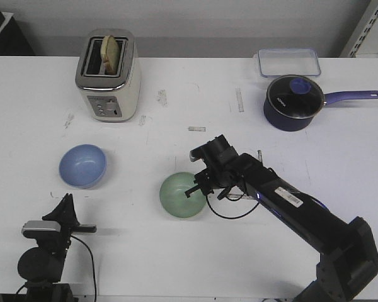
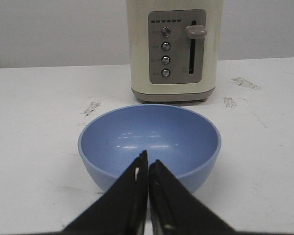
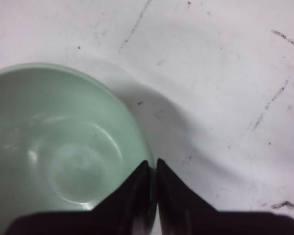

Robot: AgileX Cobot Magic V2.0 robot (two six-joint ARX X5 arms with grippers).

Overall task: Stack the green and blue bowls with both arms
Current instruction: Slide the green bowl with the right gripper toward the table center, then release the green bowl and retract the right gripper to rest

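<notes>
The pale mint-green round smooth bowl has the right gripper close by its rim, jaws shut on nothing — it should be lifted level. The left gripper, jaws together on nothing, is parked near the periwinkle-blue round bowl.

Green bowl cut by frame edge, rim partly behind right gripper.

Bright, even overhead light; soft shadows on the table; right wrist view slightly blurred.
</notes>
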